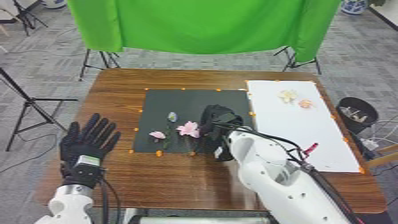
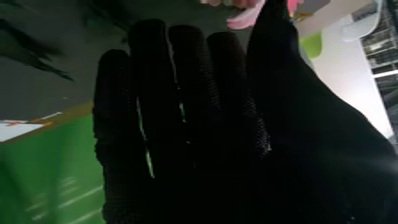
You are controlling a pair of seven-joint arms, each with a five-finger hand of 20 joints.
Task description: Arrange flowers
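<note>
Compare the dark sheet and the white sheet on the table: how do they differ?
The dark sheet lies farther to the robot's left than the white sheet. The white sheet stretches farther front to back than the dark sheet. The dark sheet bears a large pink flower, while the white sheet bears pale blossoms. Both have orange marks along their edges.

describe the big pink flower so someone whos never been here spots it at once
On the brown table, find the dark mat. On its near half, just left of the right hand, is the flower. It is pink and wide open, while the pink bloom to its left is smaller and the other neighbour is bluish.
</note>
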